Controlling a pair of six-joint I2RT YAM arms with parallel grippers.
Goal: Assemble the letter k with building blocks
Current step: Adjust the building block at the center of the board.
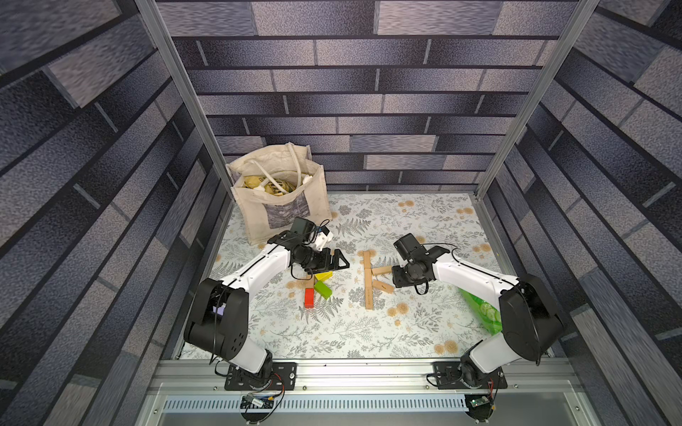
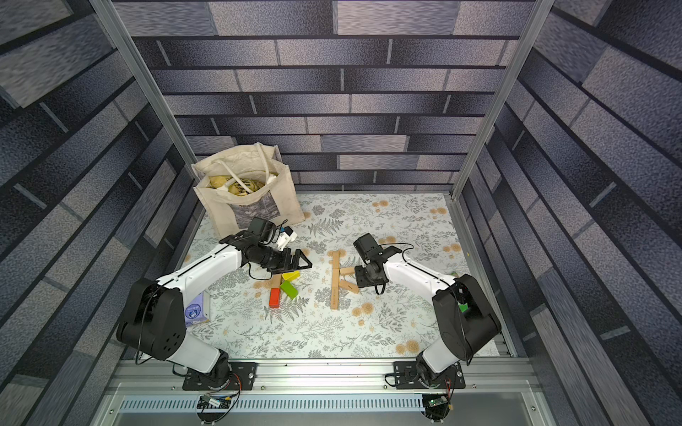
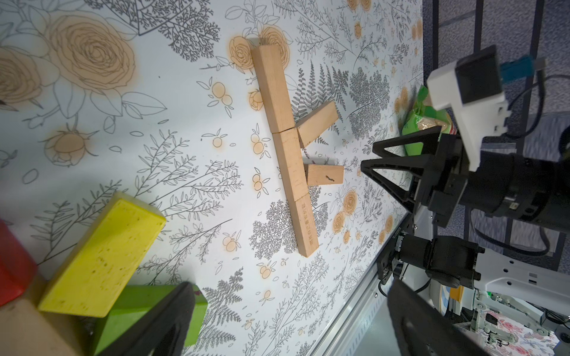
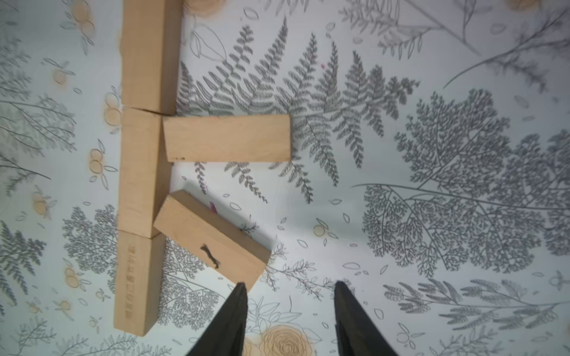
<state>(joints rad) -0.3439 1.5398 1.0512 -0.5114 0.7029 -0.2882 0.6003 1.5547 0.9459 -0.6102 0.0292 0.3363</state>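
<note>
Right fingers (image 4: 233, 320) stand partly apart, empty, one tip just beside the nearer slanted block (image 4: 212, 243) of the all-tan letter k (image 1: 368, 280), central on the tabletop (image 1: 424, 332), well clear of its edges. Left fingers (image 3: 160, 323) gape wide, empty.

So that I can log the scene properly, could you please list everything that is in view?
Tan blocks: five, plain wood, laid as a K mid-table.
Yellow block: one, yellow, left of the K.
Green block: one, green, beside the yellow one.
Red block: one, red, beside the green one.
Spare tan block: at least one, partly hidden among those.
Tote bag: one, cream, back left corner.
Snack bag: one, green, beside the right arm.
Tissue pack: one, pale purple, beside the left arm.
Table cover: one, floral.
Left gripper: black, open, above the coloured blocks.
Right gripper: black, open, by the K's lower arm.
</note>
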